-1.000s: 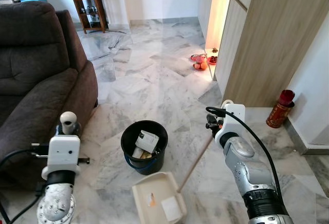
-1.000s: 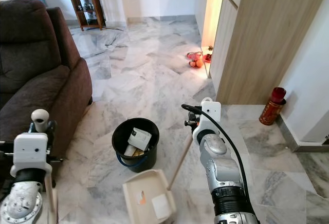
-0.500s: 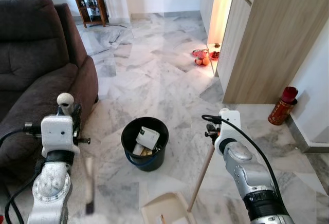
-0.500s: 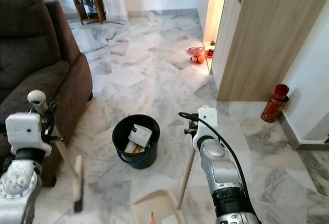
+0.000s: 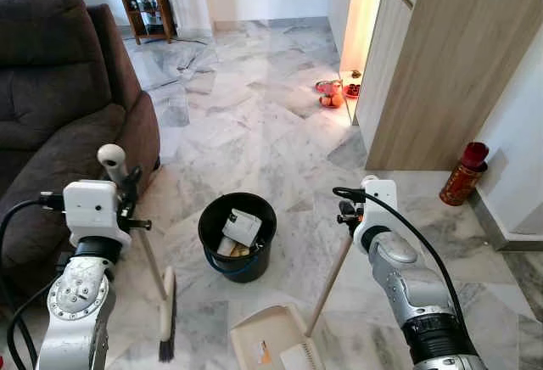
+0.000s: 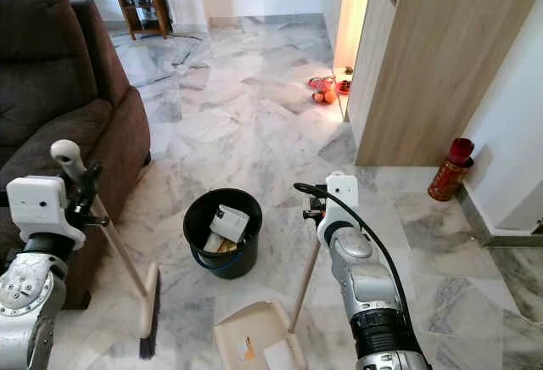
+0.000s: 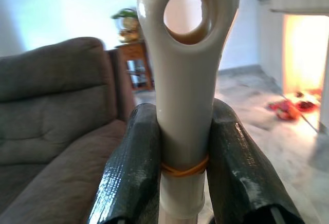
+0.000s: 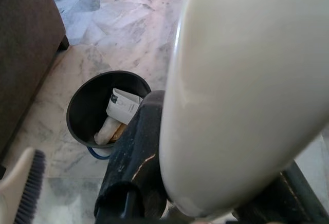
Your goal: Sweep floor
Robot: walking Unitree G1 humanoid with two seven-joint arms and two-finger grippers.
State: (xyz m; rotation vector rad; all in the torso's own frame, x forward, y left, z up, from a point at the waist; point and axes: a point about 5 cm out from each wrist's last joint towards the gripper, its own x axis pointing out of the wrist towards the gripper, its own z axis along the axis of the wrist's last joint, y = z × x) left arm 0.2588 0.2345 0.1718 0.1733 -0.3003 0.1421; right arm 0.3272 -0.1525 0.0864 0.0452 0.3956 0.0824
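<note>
Black bin (image 5: 237, 236), cream dustpan (image 5: 270, 344)

Two silver arms with ribbed, segmented metal housings. Left arm (image 5: 81, 302): round silver joint cap with a ring of small screws, black collar above it, white box-shaped wrist module on top. Right arm (image 5: 407, 289): same white wrist module, black knurled band near the elbow. Black cables loop along both arms. Gripper fingers (image 7: 131, 175) are black, wrapped in glossy tape.
</note>
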